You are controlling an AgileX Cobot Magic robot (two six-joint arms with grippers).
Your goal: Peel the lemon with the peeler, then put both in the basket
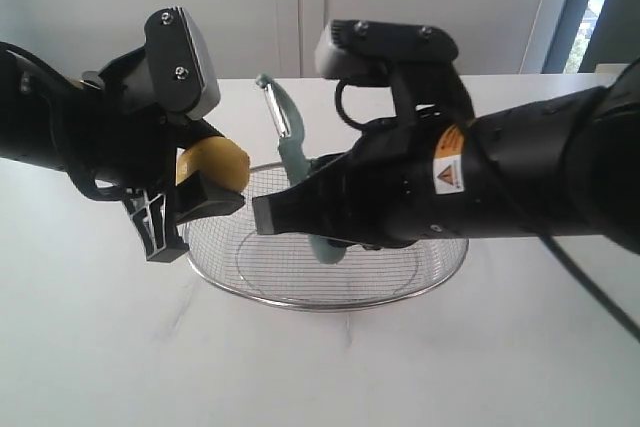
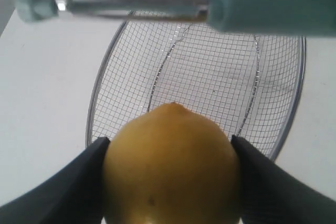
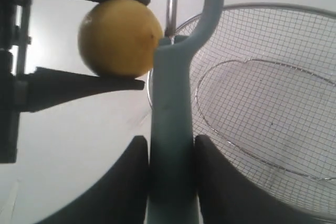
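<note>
Hidden behind the right arm [image 1: 480, 177] in the exterior view: far rim of the basket [image 1: 250, 257] and most of the handle of the peeler [image 1: 285, 137]. Cut off by the left wrist view's lower edge: underside of the lemon [image 2: 170, 166]. Blurred there: the peeler's blade.

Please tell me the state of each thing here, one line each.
lemon: in the air, skin whole where visible
peeler: in the air, blade end near the lemon
basket: on the table, empty
left gripper: shut on the lemon
right gripper: shut on the peeler handle
</note>
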